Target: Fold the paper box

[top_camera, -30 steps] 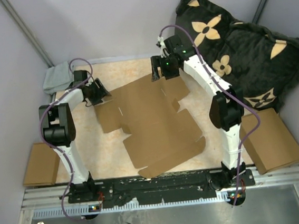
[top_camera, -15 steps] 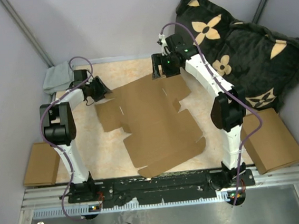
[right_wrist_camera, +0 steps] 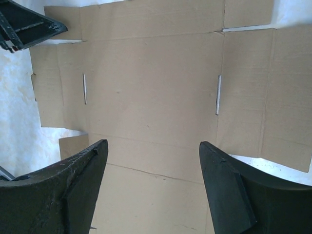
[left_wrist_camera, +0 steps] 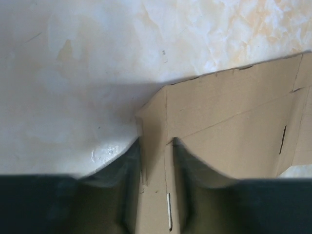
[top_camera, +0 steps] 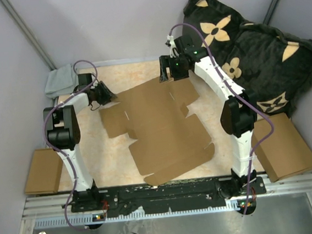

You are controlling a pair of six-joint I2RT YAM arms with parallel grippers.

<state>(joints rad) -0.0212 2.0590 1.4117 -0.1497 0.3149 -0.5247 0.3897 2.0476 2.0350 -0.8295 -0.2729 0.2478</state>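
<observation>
Pale marbled worktop [top_camera: 107, 155] filled the middle of the overhead frame. The paper box [top_camera: 162, 127] lay on it as a flat die-cut sheet, with no wall stood up yet.

The left hand [top_camera: 105, 94] sat at the sheet's upper-left corner. Its fingers [left_wrist_camera: 124, 165] stood on either side of a corner flap [left_wrist_camera: 153, 117], with the card between them. Whether the pads already pressed the card I could not tell.

The right hand [top_camera: 165, 73] hung over the sheet's upper edge, spread wide and holding nothing.

The step in hand looked like taking that flap to turn the flat sheet square. To do it well, the left hand would bite well in from the flap's tip and draw the sheet round by its corner, keeping it flat. The right hand would do best leaving the sheet free to turn.

The overhead view gave the whole outline and both arms, but the left fingertips were too small there to read. The left wrist view alone showed the flap between the fingers, apparently lifted a little off the worktop. The right wrist view most clearly showed the creases and two narrow slots [right_wrist_camera: 218, 95] in the panel, with the left hand dark at upper left.
</observation>
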